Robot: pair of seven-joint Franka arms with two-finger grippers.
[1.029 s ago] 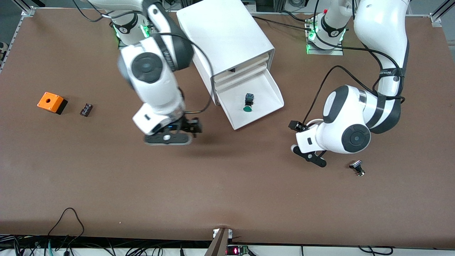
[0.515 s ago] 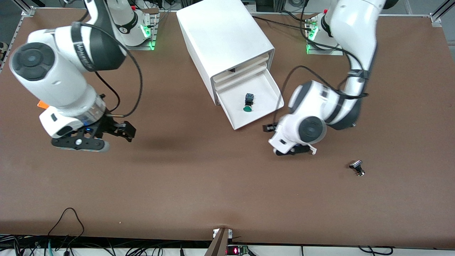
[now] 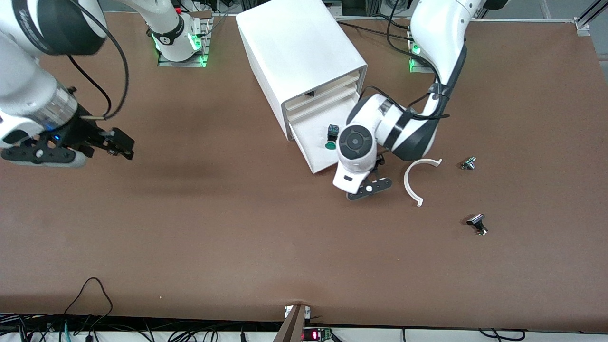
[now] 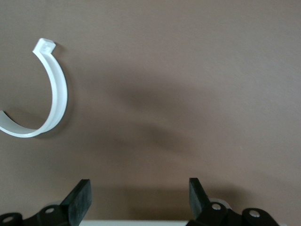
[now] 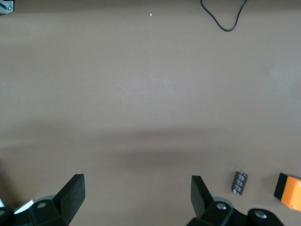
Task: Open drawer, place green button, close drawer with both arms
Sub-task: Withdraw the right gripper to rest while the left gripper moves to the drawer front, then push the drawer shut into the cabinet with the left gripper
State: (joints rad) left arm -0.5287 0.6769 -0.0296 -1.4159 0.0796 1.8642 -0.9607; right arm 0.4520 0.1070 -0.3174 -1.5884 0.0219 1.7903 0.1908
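The left gripper [image 3: 368, 189] hangs with its fingers [image 4: 80, 197] spread wide and empty, low over the bench [image 3: 266, 247] just in front of the open drawer [image 3: 316, 159]. The drawer's front edge lies between the fingers and the cabinet [image 3: 299, 52], so I judge closing means pushing toward the cabinet, along the drawer's slide axis. The button [image 3: 331, 137] lies in the drawer, green cap toward the front camera, partly beside the left arm's wrist. The right gripper [image 3: 71, 147] moves, fingers [image 5: 73, 193] wide apart and empty, over the right arm's end of the bench; the left is far nearer. Only the left wrist view shows the drawer's pale edge between its fingers; a white clip [image 4: 54, 101] lies beside. The right wrist view alone shows the orange box [image 5: 289, 190].
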